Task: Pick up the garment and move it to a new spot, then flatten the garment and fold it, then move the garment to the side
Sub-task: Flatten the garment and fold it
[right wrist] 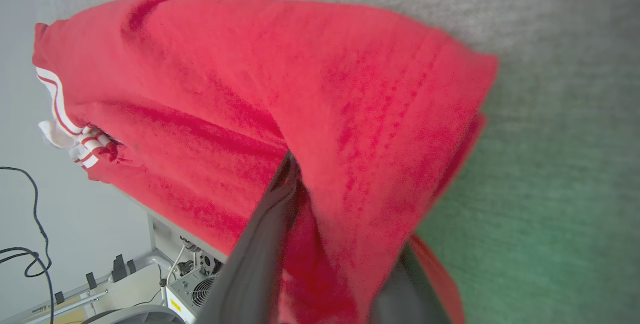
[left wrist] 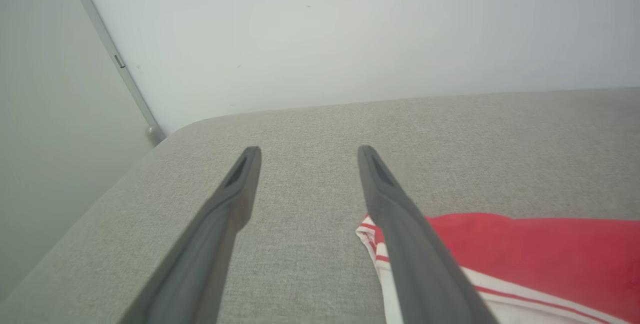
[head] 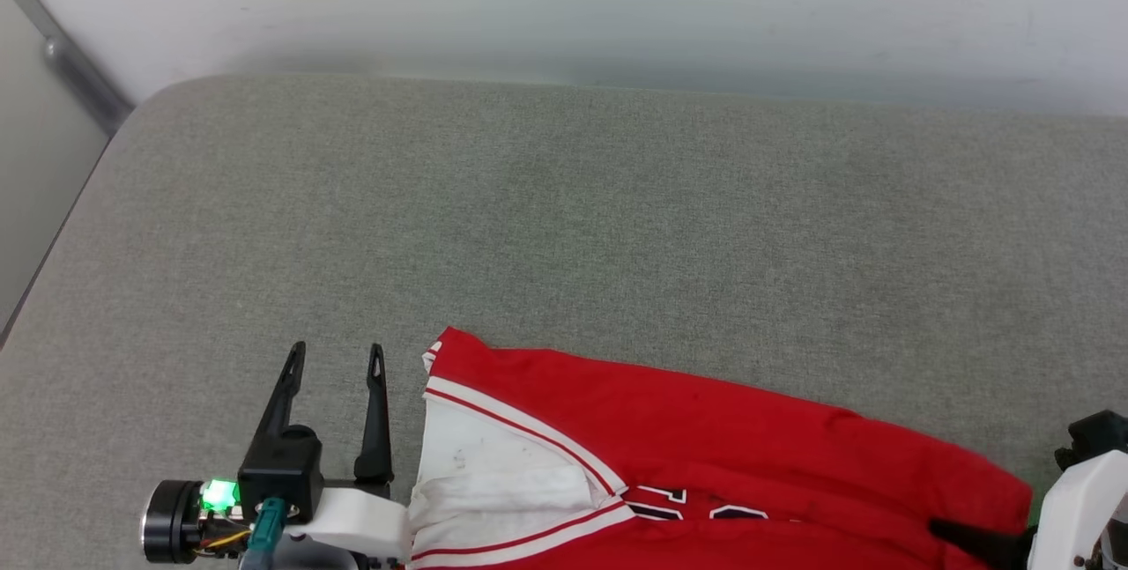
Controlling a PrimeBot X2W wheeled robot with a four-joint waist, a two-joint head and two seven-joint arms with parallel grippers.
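The garment point(head: 705, 429) is a red jersey with white sleeves and striped trim. It lies along the near edge of the grey padded table point(head: 564, 200), with dark numerals partly showing. My left gripper point(head: 337, 350) stands open just left of the white sleeve, nothing between its fingers. In the left wrist view the left gripper point(left wrist: 309, 151) hovers over bare table, the garment point(left wrist: 525, 249) beside its right finger. My right gripper point(head: 978, 544) is at the jersey's right end. In the right wrist view a fold of the garment point(right wrist: 250, 63) runs between the right gripper's point(right wrist: 325, 179) fingers and covers one fingertip.
A pale wall point(head: 617, 6) runs behind the table, whose rounded far-left corner point(head: 167, 94) is in view. Below the table's near edge, the right wrist view shows cables point(right wrist: 30, 244) and a fan-vented equipment box point(right wrist: 195, 289). Bare grey surface stretches beyond the jersey.
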